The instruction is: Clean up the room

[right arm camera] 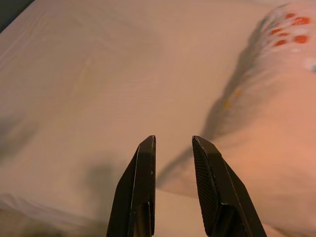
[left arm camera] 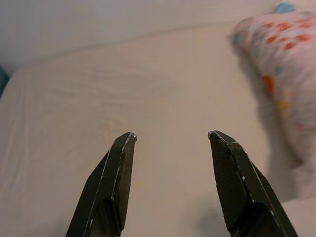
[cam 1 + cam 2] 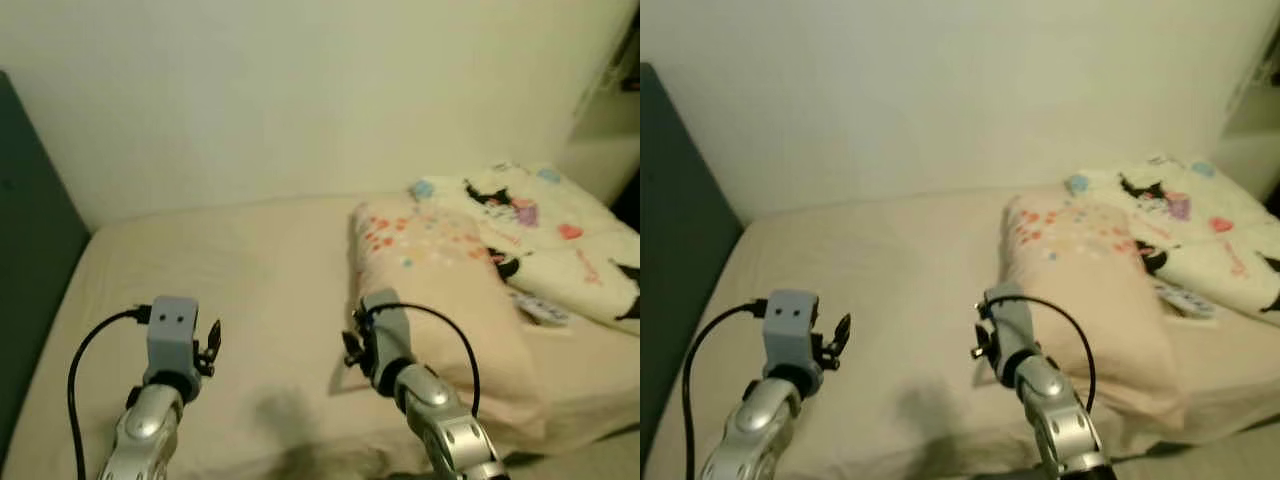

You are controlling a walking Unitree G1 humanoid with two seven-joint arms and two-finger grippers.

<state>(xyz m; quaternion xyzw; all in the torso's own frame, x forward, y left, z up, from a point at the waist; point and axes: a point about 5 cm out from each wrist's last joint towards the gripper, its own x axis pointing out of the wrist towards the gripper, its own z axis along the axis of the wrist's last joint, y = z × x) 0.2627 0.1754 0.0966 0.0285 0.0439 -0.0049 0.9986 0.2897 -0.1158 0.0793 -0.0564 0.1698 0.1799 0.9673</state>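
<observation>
A cream-sheeted bed (image 3: 250,260) spreads out before me. On its right half lies a pale pink pillow (image 3: 440,290) with red and blue dots, also seen in the right wrist view as the pillow (image 1: 276,148). Beyond it, a white blanket (image 3: 550,225) with cartoon prints sits crumpled. My left gripper (image 2: 170,134) hovers open over the bare sheet, nothing between its fingers. My right gripper (image 1: 173,139) is held near the pillow's near left corner, its fingers a narrow gap apart and holding nothing.
A dark headboard (image 3: 30,240) stands along the bed's left side and a pale wall (image 3: 300,90) runs behind. A small white object (image 3: 542,312) lies between pillow and blanket. The bed's front edge (image 3: 560,430) drops off near my arms.
</observation>
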